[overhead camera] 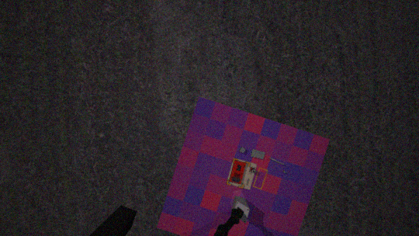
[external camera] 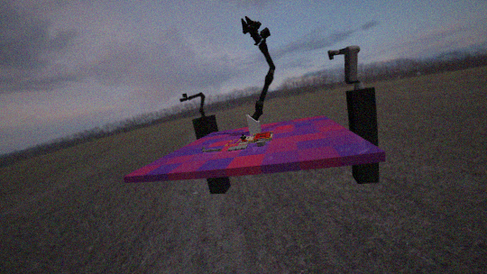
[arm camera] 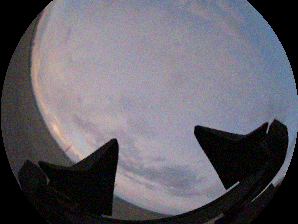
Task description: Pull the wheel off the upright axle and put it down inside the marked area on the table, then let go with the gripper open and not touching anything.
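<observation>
- High above the table [external camera: 316, 155], our arm [external camera: 266, 77] stands almost straight up, with the gripper [external camera: 251, 24] at its very top, pointed at the sky
- From the wrist view we see both fingers spread wide with only sky between them, so the gripper is released and carries nothing
- We place the wheel, by judgement, in the small cluster of parts [overhead camera: 242, 173] near the middle of the checkered top; the red and pale base there is plain, but the wheel and axle themselves are too small and dim for us to pick out
- We see an orange outline [overhead camera: 260, 178] just beside that base, on the side away from its red half, and we take it for the marked area
- Some grey bits [overhead camera: 257, 154] lie near the cluster on the far side from the arm's foot
- What the coming move turns on: the wheel lies well below the gripper and out in front of the arm's foot [overhead camera: 240, 206], toward the table's middle, while the gripper faces the opposite way
- The axle is upright by the task's wording, so we judge the pull must go straight up along it, and the fingers must come down from above, either side of the wheel
- We judge the task not yet begun: we must first fold the arm over and down
- One risk we note is knocking the base aside on the way in, since it sits close to the outline
</observation>
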`<action>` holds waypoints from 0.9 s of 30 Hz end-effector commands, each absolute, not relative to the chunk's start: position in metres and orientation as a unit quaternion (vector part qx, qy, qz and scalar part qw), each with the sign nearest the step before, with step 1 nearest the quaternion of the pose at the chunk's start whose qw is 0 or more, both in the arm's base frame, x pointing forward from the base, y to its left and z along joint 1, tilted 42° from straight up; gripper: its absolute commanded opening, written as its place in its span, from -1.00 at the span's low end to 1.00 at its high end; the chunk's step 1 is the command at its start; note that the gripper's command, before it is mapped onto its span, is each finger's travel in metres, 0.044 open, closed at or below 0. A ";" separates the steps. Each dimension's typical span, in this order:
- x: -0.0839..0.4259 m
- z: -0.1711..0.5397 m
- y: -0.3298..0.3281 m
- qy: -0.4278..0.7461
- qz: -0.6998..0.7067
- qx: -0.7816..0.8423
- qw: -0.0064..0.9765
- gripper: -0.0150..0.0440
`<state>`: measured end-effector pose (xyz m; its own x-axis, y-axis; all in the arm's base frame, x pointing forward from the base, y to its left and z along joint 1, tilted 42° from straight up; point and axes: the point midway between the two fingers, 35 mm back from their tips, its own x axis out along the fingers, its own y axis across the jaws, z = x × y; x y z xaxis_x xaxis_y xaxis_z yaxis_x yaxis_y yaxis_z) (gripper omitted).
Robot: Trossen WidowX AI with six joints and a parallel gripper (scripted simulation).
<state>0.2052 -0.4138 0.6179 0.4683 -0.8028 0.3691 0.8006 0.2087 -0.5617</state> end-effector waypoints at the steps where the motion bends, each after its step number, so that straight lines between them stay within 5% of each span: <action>1: 0.206 0.617 -0.414 0.002 -0.515 -0.360 0.778 0.78; 4: 0.216 0.606 -0.417 0.013 -0.504 -0.352 0.788 0.53; 27: 0.375 0.387 -0.401 0.208 -0.271 -0.204 0.917 0.53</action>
<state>0.3498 -0.4120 0.4305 0.7373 -0.6558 -0.1619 0.4931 0.6863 -0.5347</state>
